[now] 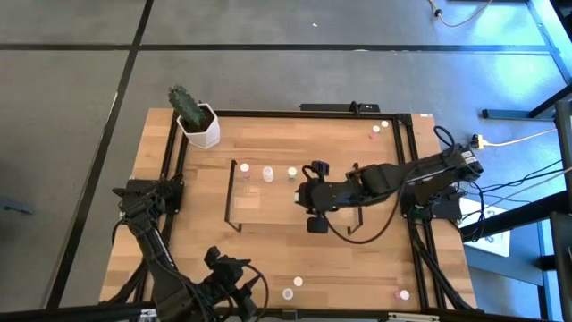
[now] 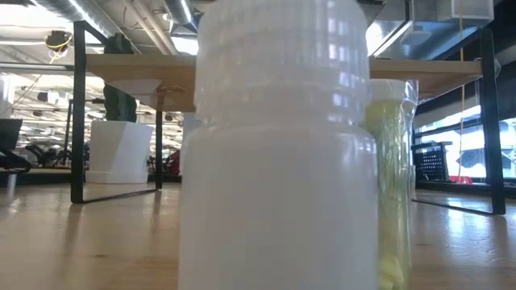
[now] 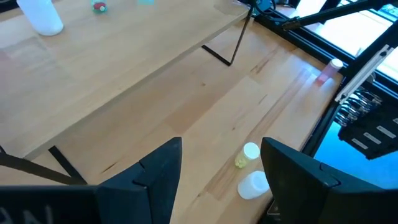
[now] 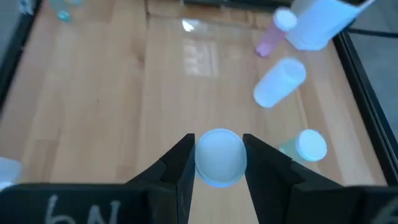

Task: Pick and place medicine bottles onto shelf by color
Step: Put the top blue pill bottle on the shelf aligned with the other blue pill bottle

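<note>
The shelf (image 1: 268,204) stands mid-table with three small bottles along its far edge, among them a pink one (image 4: 273,32), a white one (image 4: 280,82) and a pale green one (image 4: 309,146). My right gripper (image 1: 304,195) hovers over the shelf's right half, shut on a white bottle (image 4: 219,157). My left gripper (image 3: 221,146) stands open above the table's near part, over a yellow bottle (image 3: 246,155) and a white bottle (image 3: 254,185) standing on the tabletop. The low view shows this pair close up: white (image 2: 274,161), yellow (image 2: 391,185). My right gripper pinches the white bottle between its two fingers, one on each side of its round top (image 4: 205,167). The fingers slant down from the table's right side. The cap faces the wrist camera, and the bottle itself hides its lower end.
A white pot with a cactus (image 1: 198,123) stands at the far left corner. Two bottles (image 1: 379,130) lie at the far right, and a pink bottle (image 1: 404,294) lies near the right front corner. A black metal frame (image 1: 411,179) runs around the table.
</note>
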`<state>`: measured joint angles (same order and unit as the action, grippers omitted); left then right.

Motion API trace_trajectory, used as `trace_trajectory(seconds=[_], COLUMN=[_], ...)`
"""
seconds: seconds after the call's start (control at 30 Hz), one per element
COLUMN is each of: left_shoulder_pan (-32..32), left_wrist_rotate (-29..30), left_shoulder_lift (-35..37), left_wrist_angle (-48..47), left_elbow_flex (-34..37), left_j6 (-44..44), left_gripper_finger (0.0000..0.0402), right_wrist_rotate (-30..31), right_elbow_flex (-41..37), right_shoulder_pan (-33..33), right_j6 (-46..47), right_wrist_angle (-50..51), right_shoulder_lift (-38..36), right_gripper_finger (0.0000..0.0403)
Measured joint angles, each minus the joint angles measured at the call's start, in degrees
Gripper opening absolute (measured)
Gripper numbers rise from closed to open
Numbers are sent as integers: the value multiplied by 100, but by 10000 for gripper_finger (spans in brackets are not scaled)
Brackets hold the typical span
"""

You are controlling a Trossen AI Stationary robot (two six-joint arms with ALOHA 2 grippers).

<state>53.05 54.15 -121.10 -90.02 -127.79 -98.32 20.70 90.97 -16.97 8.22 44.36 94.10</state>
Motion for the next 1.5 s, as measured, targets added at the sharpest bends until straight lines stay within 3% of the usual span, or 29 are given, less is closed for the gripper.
trace_trajectory(seconds=[0.2,0.63,1.5], left_shoulder_pan=[-148,-253,-234], left_wrist_rotate=[0,-2,0], left_shoulder_lift=[0,0,0], left_wrist_angle=[0,0,0], left_elbow_flex=[0,0,0], left_j6=[-1,-2,-3], left_gripper_finger=[212,212,212], right_wrist_rotate=[-283,-578,-384], right_elbow_flex=[-440,-440,-440], right_shoulder_pan=[188,400,452], right_j6=[-296,-585,-577], right_wrist_angle=[-649,-683,-485], right_shoulder_lift=[7,323,381], right_gripper_finger=[122,122,122])
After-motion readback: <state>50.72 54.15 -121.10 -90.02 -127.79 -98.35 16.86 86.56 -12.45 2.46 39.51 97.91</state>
